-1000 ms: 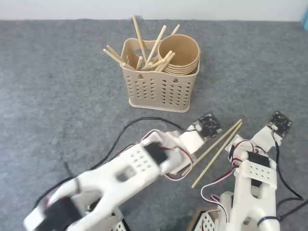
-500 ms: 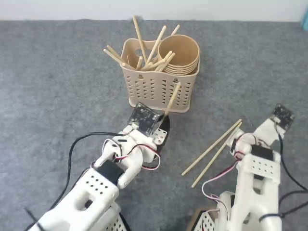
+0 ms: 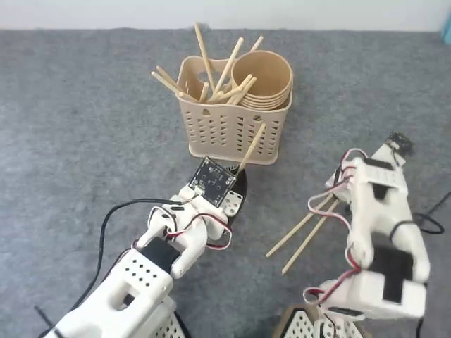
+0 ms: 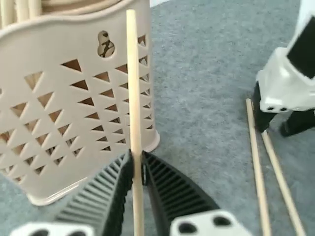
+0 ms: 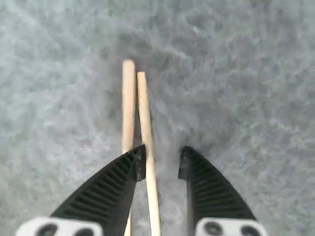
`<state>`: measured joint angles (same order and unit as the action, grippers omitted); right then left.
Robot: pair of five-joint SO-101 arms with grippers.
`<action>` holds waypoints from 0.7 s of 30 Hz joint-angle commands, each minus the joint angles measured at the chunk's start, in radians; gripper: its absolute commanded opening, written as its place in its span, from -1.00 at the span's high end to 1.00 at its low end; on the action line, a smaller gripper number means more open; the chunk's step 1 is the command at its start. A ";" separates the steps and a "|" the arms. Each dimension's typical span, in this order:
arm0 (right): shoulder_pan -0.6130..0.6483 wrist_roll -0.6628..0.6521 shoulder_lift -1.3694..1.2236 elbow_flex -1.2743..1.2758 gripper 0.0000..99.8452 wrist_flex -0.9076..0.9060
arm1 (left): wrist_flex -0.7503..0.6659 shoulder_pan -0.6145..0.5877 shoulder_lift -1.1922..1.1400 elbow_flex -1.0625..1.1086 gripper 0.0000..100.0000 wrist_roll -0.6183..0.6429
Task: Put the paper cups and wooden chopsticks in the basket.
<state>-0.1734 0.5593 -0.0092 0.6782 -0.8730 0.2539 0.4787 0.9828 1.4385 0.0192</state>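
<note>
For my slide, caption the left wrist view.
Left pincer shut on a chopstick beside the basket; two chopsticks lie nearby.

The basket [image 3: 232, 130] wall stands right in front of my left gripper [image 4: 137, 160], and the clamped chopstick [image 4: 131, 83] rises across that wall. The basket mouth is crowded: stacked paper cups [image 3: 262, 74] fill one half, slanting chopsticks [image 3: 209, 67] the other. The grey carpet [image 3: 91, 127] on either side is open. My right gripper [image 5: 161, 162], jaws apart, is low over two loose chopsticks [image 3: 304, 231].

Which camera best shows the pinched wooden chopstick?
Left wrist view: the thin wooden chopstick stands clamped in the left gripper before the beige basket. High view shows it small, slanted; right wrist view shows two other chopsticks.
</note>
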 commanded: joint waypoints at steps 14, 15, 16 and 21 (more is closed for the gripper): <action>0.012 0.014 -0.139 -0.141 0.90 0.004 | -0.098 -0.061 0.028 0.007 0.98 -0.014; 0.012 0.012 -0.150 -0.153 0.94 -0.001 | -0.098 -0.061 0.028 0.007 0.98 -0.014; 0.012 0.011 -0.156 -0.161 0.97 -0.002 | -0.098 -0.061 0.028 0.007 0.98 -0.014; 0.015 -0.020 -0.168 -0.170 0.96 0.002 | -0.095 -0.063 0.028 0.007 0.98 -0.014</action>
<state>-0.1780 0.5593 -0.1427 0.5539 -0.9083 0.1818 0.4204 0.9828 1.4538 0.0130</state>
